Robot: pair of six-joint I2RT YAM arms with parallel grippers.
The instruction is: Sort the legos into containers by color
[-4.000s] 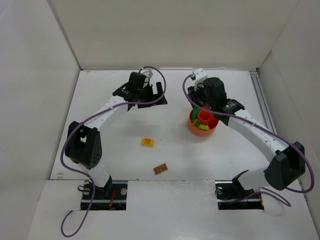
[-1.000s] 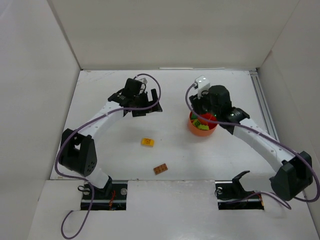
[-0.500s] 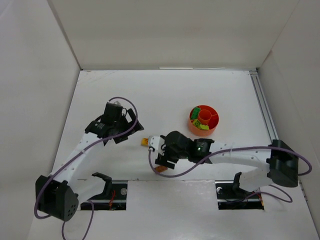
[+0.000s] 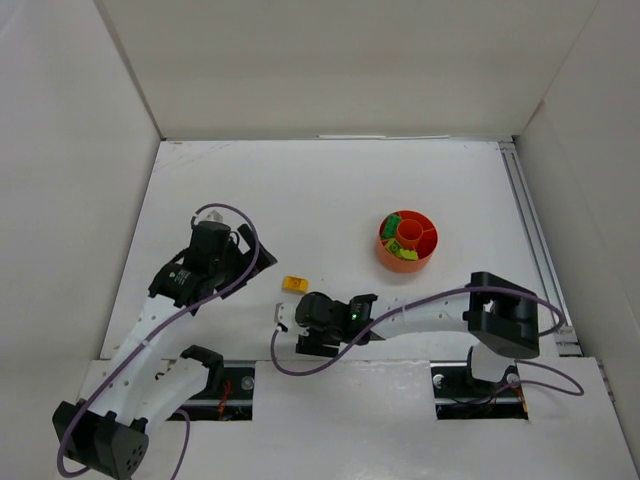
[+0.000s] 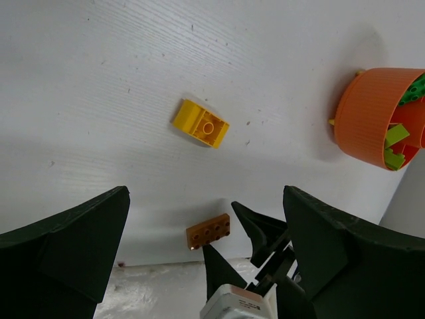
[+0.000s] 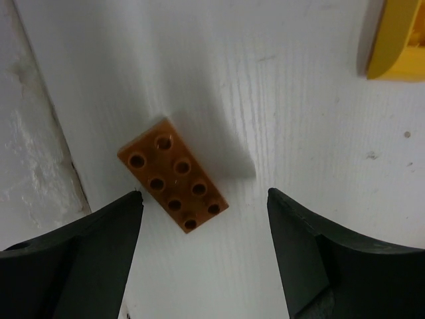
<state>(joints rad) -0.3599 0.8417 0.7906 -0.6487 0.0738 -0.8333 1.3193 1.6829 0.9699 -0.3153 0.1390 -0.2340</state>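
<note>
**Open jaws straddle brown brick (image 6: 174, 174) at the near edge of the surface (image 4: 330, 190)**

We find the right arm (image 4: 430, 308) stretched low across the front of the white surface. Its wrist camera looks straight down on the brown brick, a two-by-four piece lying flat and at an angle, just beside the seam at the near edge. The right jaws stand wide apart, one on each side of the brick, touching it on neither side and holding nothing. From above, the wrist covers the brick and we cannot make it out there.

A yellow brick (image 4: 294, 284) lies a little farther in, near the brown one but apart from it. Only its corner shows at the top right of the right wrist view. The left arm (image 4: 145, 330) hangs to the left of both bricks, well apart from them. The left jaws are likewise spread wide and empty, and between them the left wrist camera takes in the yellow brick, the brown brick and the right arm's tip beside it.

The orange-red bowl (image 4: 407, 240) stands toward the right of the surface, well apart from both loose bricks. We can see green bricks (image 4: 392, 222) in its far left compartment and lime bricks (image 4: 403, 254) in the near one, around a raised centre hub
</note>
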